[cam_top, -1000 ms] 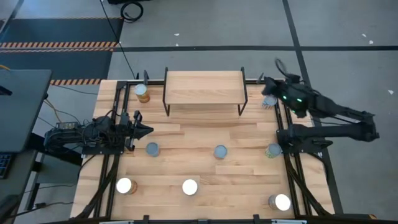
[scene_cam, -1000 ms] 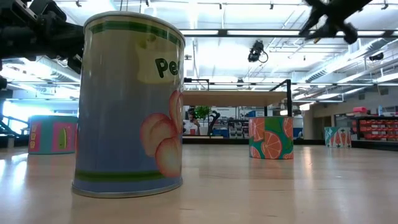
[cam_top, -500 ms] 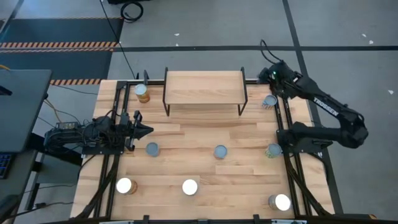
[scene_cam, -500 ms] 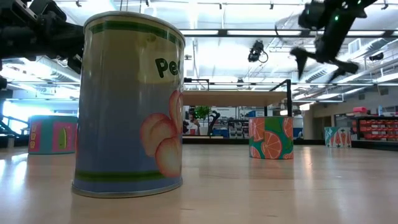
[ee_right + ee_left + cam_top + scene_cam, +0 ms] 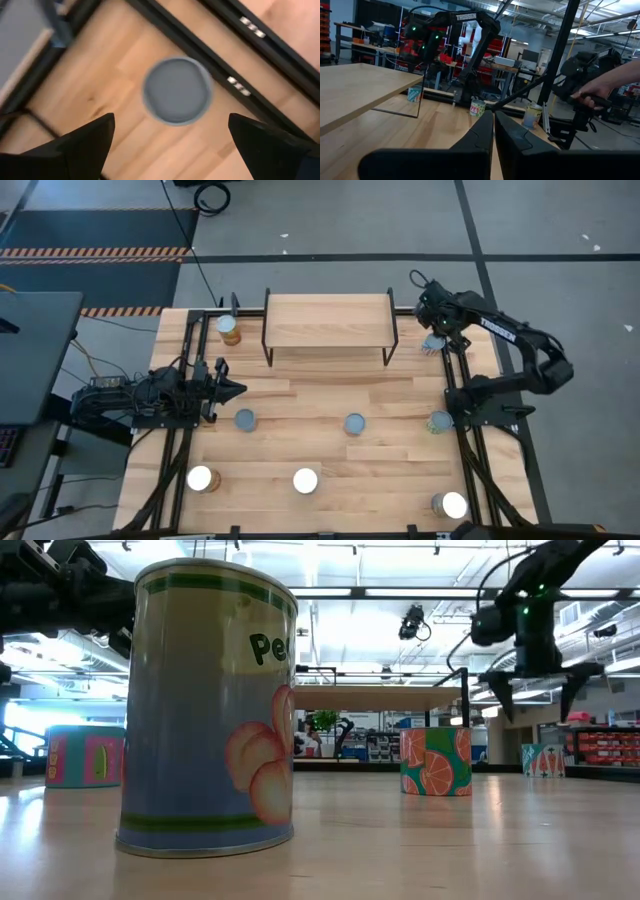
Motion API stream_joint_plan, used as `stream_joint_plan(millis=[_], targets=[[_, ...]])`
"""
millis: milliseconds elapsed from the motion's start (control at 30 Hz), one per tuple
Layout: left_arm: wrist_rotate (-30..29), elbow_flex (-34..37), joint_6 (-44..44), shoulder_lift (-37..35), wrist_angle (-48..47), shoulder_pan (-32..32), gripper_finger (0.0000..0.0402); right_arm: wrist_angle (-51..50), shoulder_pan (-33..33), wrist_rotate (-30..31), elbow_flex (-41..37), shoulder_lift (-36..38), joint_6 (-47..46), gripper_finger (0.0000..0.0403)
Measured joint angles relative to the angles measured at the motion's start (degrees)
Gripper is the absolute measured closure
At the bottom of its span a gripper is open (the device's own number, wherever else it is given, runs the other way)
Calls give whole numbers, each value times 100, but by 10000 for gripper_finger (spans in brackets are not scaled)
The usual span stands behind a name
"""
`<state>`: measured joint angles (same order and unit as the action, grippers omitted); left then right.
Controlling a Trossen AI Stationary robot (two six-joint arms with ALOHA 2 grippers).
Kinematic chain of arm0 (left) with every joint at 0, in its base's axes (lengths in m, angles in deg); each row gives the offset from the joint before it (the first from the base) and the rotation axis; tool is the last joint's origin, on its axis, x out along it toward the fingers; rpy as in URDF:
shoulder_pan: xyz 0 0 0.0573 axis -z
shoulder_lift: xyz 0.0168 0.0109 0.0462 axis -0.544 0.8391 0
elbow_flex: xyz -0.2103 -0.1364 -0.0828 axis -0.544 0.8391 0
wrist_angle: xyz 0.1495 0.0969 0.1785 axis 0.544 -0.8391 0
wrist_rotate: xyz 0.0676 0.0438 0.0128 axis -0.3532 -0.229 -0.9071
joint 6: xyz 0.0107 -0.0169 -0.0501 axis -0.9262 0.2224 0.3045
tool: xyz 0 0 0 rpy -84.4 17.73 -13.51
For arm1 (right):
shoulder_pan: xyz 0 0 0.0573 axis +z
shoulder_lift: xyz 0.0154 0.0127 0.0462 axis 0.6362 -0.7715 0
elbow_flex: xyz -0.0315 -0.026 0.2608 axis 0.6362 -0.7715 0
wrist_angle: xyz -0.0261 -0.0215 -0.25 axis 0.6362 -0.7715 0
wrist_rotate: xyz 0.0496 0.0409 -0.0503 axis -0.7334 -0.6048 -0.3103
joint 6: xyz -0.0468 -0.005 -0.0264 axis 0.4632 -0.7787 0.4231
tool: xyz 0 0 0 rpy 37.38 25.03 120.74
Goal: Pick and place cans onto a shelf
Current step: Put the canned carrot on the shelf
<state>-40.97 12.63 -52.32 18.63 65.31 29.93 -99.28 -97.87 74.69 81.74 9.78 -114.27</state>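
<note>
Right gripper [image 5: 432,330], fingers spread and empty, hovers over the small grey-topped can [image 5: 433,342] at the table's [image 5: 330,460] far right corner beside the light-wood shelf [image 5: 327,320]; centre, descend straight, then close.

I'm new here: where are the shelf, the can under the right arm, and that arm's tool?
Shelf [image 5: 327,320], high view, board top.
Can [image 5: 176,90], right wrist view, lid centre.
Right tool [image 5: 437,332], high view, between fingertips.

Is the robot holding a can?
No. The right gripper hangs open above a grey-topped can; the left gripper is shut on nothing.
</note>
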Motion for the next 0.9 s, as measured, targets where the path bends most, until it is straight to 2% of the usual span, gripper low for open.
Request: stream_joint_plan(millis=[233,433,633,767,900], targets=[[-1,0,0,1,-1,0,379,199,-247,-287,-248,-312,-215,3],[-1,-1,3,1,0,0,379,1216,-468,-421,-570,-478,-273,3],[0,-1,-1,2,1,0,379,1316,-593,-388,-584,-785,-223,7],[0,0,-1,0,-1,0,379,1501,-630,-333,-584,-948,-383,20],[-1,-1,-1,0,-1,0,379,1556,-630,-254,-584,-1021,-429,49]])
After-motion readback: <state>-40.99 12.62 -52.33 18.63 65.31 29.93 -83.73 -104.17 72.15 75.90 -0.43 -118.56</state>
